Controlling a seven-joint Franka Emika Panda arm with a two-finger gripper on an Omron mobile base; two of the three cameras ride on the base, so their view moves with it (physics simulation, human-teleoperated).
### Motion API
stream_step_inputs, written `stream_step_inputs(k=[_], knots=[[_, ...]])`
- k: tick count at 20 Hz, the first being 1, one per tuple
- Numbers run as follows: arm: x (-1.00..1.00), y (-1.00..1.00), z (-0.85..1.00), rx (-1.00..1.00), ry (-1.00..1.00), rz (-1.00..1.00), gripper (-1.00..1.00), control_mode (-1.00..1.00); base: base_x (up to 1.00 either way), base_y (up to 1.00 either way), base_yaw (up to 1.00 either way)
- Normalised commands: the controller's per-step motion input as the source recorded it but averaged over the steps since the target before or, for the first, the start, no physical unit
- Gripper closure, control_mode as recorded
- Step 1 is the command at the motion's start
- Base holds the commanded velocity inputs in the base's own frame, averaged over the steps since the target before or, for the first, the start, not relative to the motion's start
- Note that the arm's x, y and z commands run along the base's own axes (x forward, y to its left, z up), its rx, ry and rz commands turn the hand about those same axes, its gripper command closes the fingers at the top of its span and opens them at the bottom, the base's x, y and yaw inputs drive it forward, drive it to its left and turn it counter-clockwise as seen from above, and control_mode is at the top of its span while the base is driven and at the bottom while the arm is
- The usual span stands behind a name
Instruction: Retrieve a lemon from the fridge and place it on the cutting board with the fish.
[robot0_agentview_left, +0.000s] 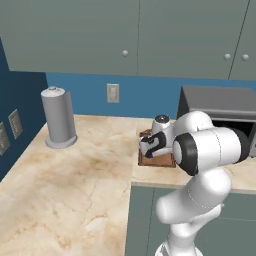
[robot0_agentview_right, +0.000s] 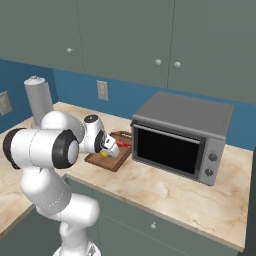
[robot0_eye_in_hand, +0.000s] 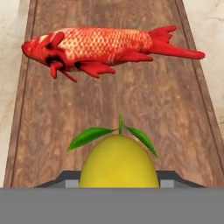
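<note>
- Two-finger gripper (robot0_agentview_right: 107, 149) closed around small bright yellow lemon (robot0_eye_in_hand: 118, 162), leaves and stem showing.
- Lemon sits over dark brown wooden cutting board (robot0_eye_in_hand: 131, 109), near the red scaly fish (robot0_eye_in_hand: 105, 46).

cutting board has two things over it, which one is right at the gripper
The lemon: yellow, with green leaves, sitting between the gripper fingertips over the near end of the cutting board. The red fish lies farther along the board, apart from the gripper.

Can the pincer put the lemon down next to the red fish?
Probably yes. The pincer holds the lemon over the cutting board, and bare wood lies between it and the red fish.
</note>
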Motion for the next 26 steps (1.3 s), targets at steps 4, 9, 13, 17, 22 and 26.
stream_step_inputs(k=[4, 9, 13, 17, 22, 26], knots=[[0.02, 0.0, 0.0, 0.0, -0.02, 0.0, 1.0, -1.0, 0.0, 0.0, 0.0], [0.0, 0.0, 0.0, 0.0, 0.0, 0.0, -1.0, -1.0, 0.0, 0.0, 0.0], [0.0, 0.0, 0.0, 0.0, 0.0, 0.0, -1.0, -1.0, 0.0, 0.0, 0.0], [0.0, 0.0, 0.02, 0.0, 0.0, 0.0, -1.0, -1.0, 0.0, 0.0, 0.0], [-0.04, 0.02, 0.1, -0.02, 0.0, 0.0, -1.0, -1.0, 0.0, 0.0, 0.0], [-0.17, 0.08, 0.12, -0.03, 0.0, 0.0, -1.0, -1.0, 0.0, 0.0, 0.0]])
